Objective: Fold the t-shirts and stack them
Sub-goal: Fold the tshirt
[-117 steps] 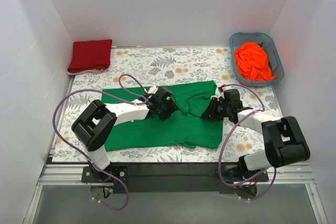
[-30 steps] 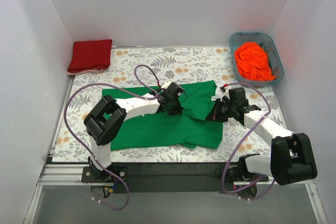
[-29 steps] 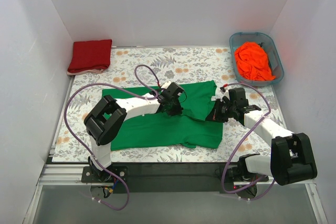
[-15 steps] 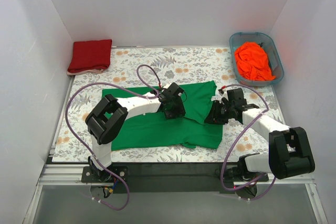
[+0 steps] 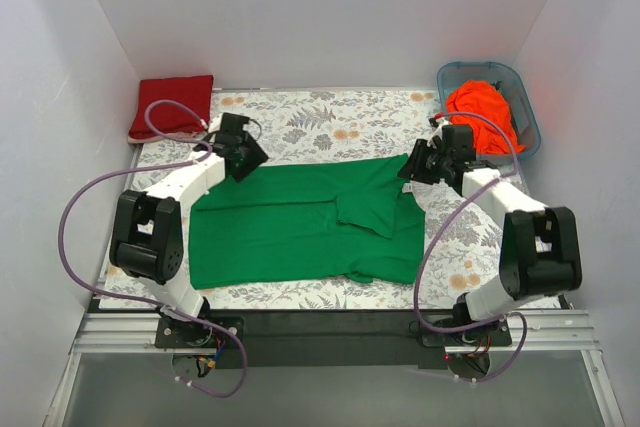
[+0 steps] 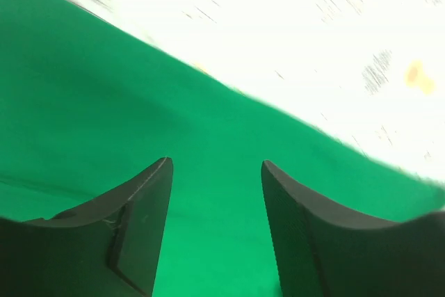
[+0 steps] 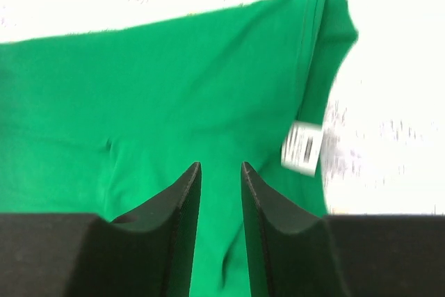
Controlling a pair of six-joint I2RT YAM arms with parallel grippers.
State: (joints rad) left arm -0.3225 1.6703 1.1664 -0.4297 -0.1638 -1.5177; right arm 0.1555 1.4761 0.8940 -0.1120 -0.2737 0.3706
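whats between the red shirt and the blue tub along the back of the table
Nothing but bare floral table cover, in the top view; the red shirt and tub sit at opposite far corners.

We see even, bright overhead light; both wrist views blow the desk [image 7: 389,46] out white and blur softly.

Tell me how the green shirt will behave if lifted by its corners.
Probably floppy: the green shirt lies flat with a flap folded over itself, so it should sag between pinch points. Likely light, since the doubled layers lie thin; a shallow pinch at its hem may slip.
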